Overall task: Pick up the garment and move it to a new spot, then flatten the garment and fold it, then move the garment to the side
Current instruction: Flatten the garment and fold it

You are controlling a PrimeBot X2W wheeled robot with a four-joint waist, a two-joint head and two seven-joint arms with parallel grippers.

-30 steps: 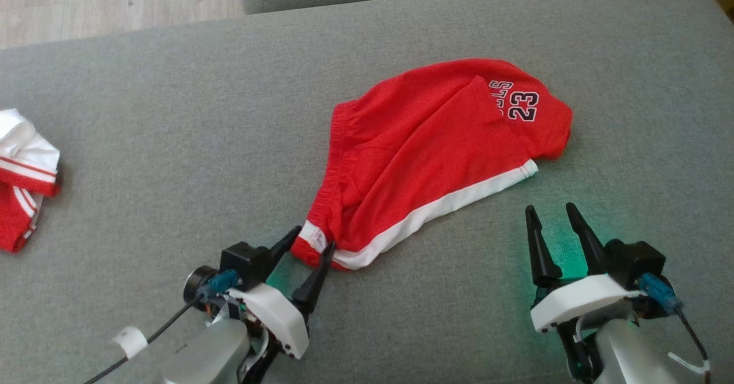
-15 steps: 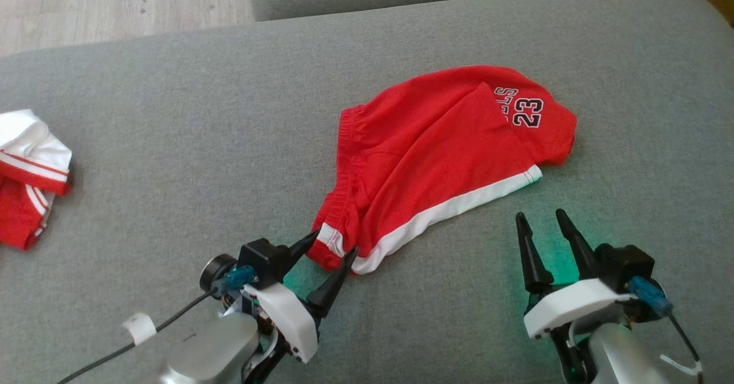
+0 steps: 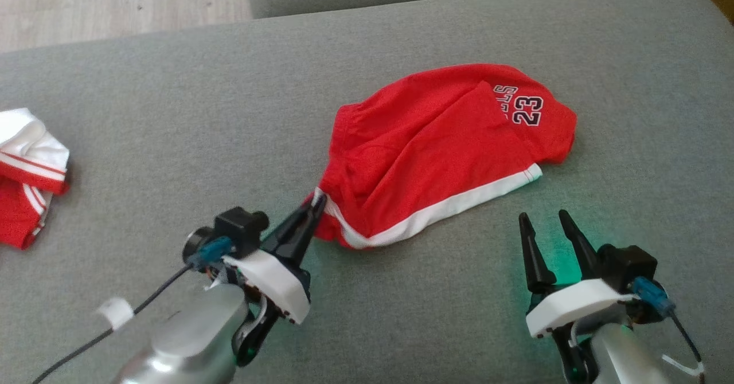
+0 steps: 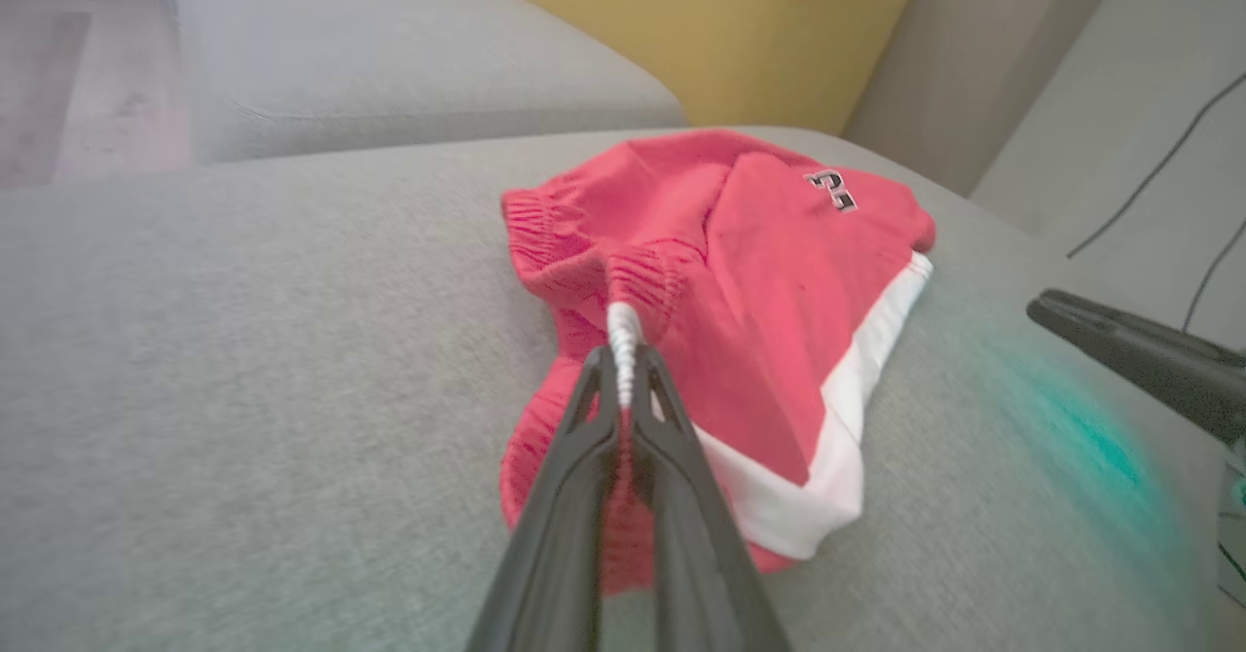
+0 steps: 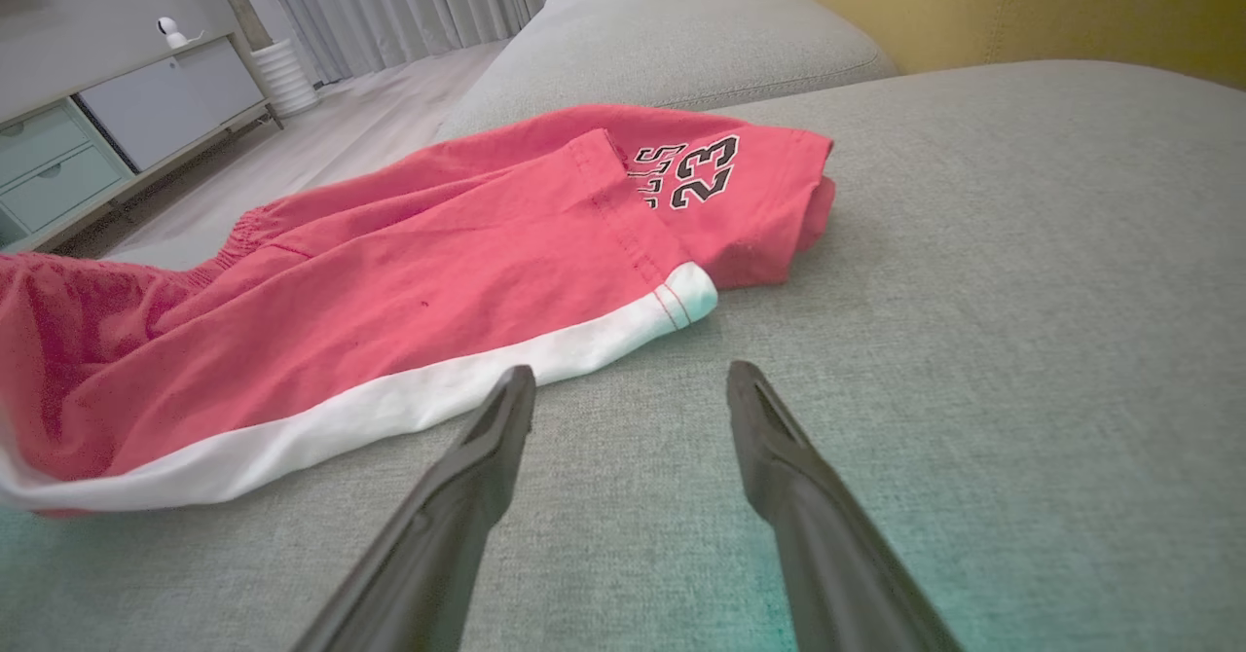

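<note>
The left gripper (image 3: 317,199) is clamped on the waistband corner of the red shorts (image 3: 436,137), mid-sofa (image 3: 172,114); the right gripper (image 3: 543,218), at their five o'clock, stands spread, empty; lettering beside "23" is part folded under, perhaps "LLS"; another garment (image 3: 28,166) is cut off at nine o'clock.
</note>
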